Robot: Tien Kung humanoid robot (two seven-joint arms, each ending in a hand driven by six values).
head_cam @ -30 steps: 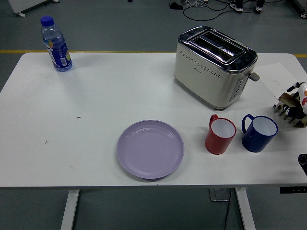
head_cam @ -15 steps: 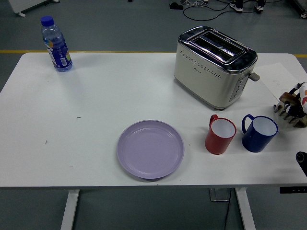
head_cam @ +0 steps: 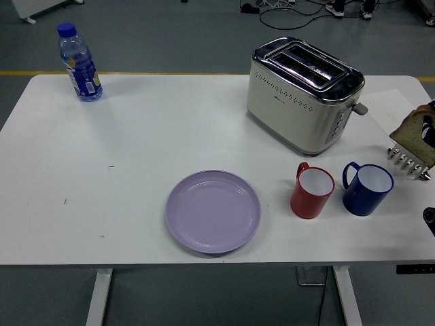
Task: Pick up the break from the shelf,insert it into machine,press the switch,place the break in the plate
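A slice of bread (head_cam: 413, 134) stands tilted at the far right edge, raised over a small metal rack (head_cam: 408, 161). A dark part of my right hand (head_cam: 429, 132) lies against the slice at the picture's edge and seems to grip it; most of the hand is cut off. The cream and chrome toaster (head_cam: 304, 94) stands at the back right, both slots empty, its lever (head_cam: 360, 107) up on the right end. The lilac plate (head_cam: 213, 211) lies empty near the front middle. My left hand is out of view.
A red mug (head_cam: 312, 191) and a blue mug (head_cam: 367, 188) stand side by side between the toaster and the front edge, left of the rack. A water bottle (head_cam: 80, 62) stands at the back left. A black arm part (head_cam: 429, 217) shows at the right edge.
The bread slice has come up from lying low in the rack to standing higher above it. The red and white part of my right hand has slipped out of view to the right.
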